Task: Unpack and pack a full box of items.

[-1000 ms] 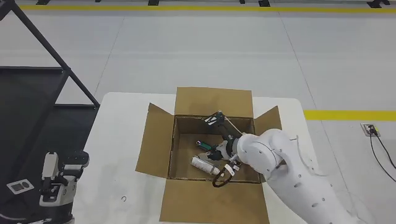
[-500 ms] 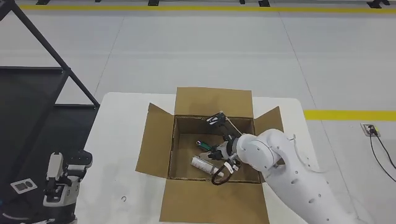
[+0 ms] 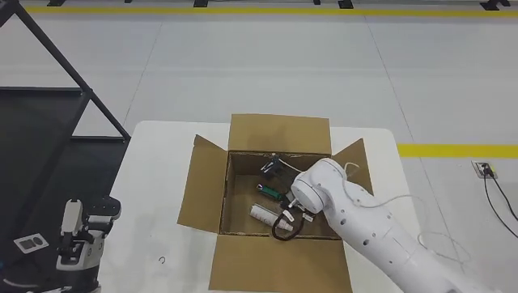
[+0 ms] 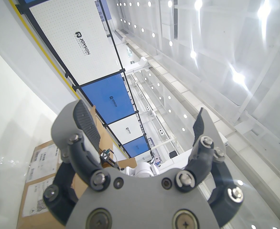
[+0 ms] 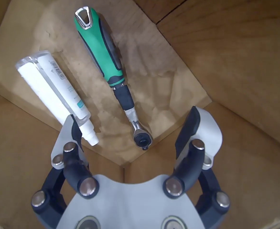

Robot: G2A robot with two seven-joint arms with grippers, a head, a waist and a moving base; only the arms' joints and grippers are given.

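Lying boxed: one ratchet (image 5: 99,48), one tube (image 5: 56,89)

Bright, even light is thrown down from ceiling lamps (image 4: 238,77), flared into starbursts; the box (image 5: 166,91) is softly lit inside, and lines are bent at wrist-view edges.
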